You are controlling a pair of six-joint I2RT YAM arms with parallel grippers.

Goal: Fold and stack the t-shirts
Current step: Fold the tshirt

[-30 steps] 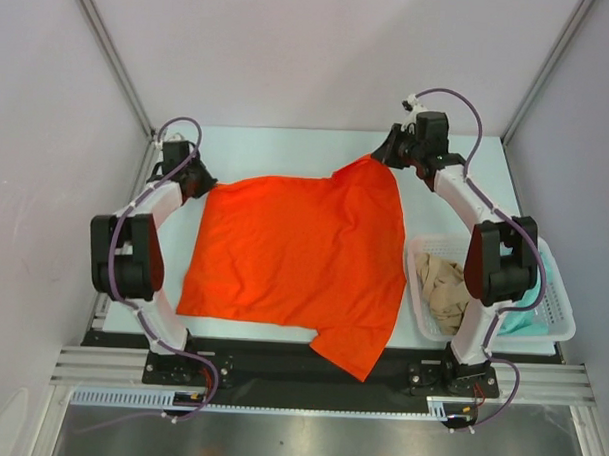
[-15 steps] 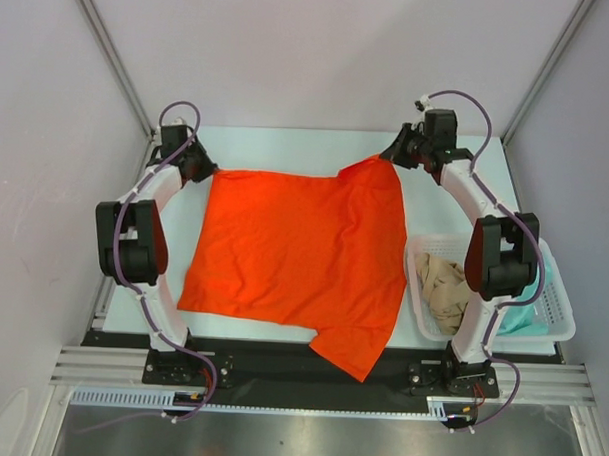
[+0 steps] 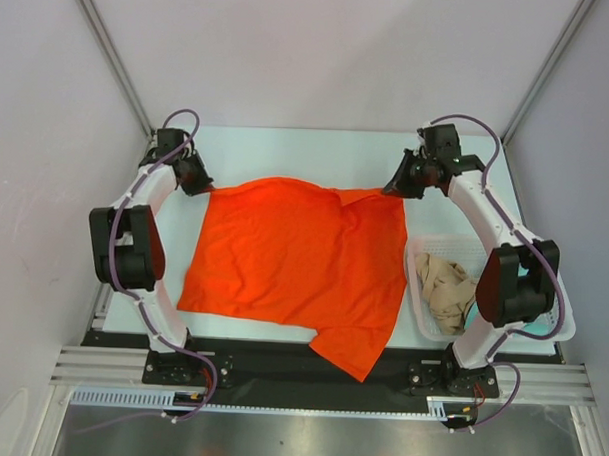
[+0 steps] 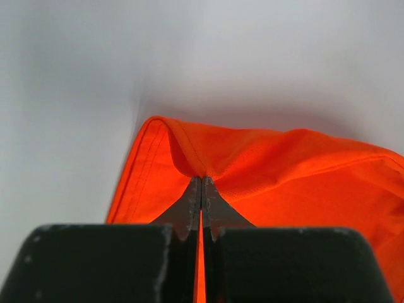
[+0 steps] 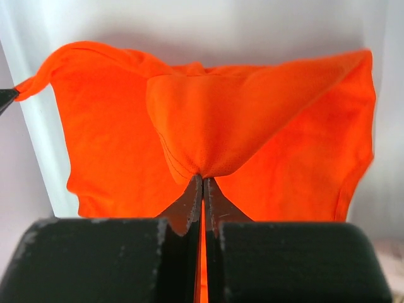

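**Flattening the orange shirt: far hem pulled wide, now brought down**

We see the large bright orange-red cloth t-shirt (image 3: 293, 258) spread across the middle of the pale counter (image 3: 317, 153). One lower corner hangs over the near edge.

The left gripper (image 3: 198, 180) is by the far-left corner of the counter. Its wrist view shows the jaws pinched together on a fold of the shirt's hem (image 4: 201, 183).

The right gripper (image 3: 396, 187) is clamped the same way on the far-right corner of the shirt (image 5: 202, 180).

What changed:
- A second ago the right corner was held further back, toward the far edge.
- Half a second ago the far hem was bent, rising toward the right gripper.
- Now the right one has come back toward us and the hem has dropped nearer, with a slack ripple beside that gripper.
- The right elbow has swung out over the white plastic mesh basket (image 3: 439, 239) at the near-right corner.
- The crumpled beige-tan shirt (image 3: 445, 285) sits unmoved in the basket.

We judge the spread is nearly done. The shirt is mostly flat and no fold has been made. Carrying the held far edge over the shirt toward the near side looks like the next move, and that ripple may need smoothing first.
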